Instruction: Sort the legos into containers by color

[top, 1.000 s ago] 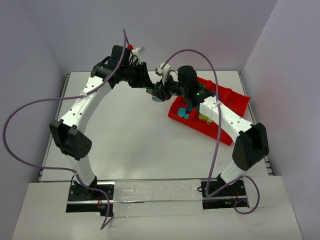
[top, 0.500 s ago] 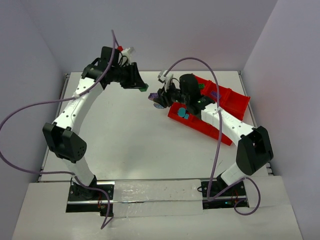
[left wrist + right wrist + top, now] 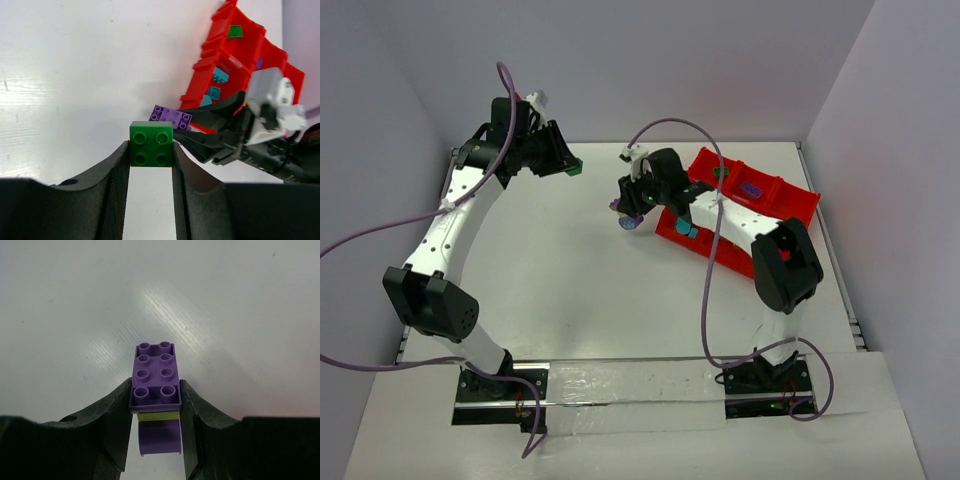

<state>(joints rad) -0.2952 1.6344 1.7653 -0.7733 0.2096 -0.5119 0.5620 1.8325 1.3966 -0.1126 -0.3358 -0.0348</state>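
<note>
Left wrist view: both hands clamped on bricks, tray off to the right
The left hand pinches a green brick over the white surface, well apart from the red tray; the right hand grips a purple brick with a yellow-green layer stuck beneath, just beside the tray. I'd say that clump needs pulling apart before anything drops, and the green one wants carrying to the far compartment already holding green. Pale walls close in on three sides, purple cables looping overhead
</note>
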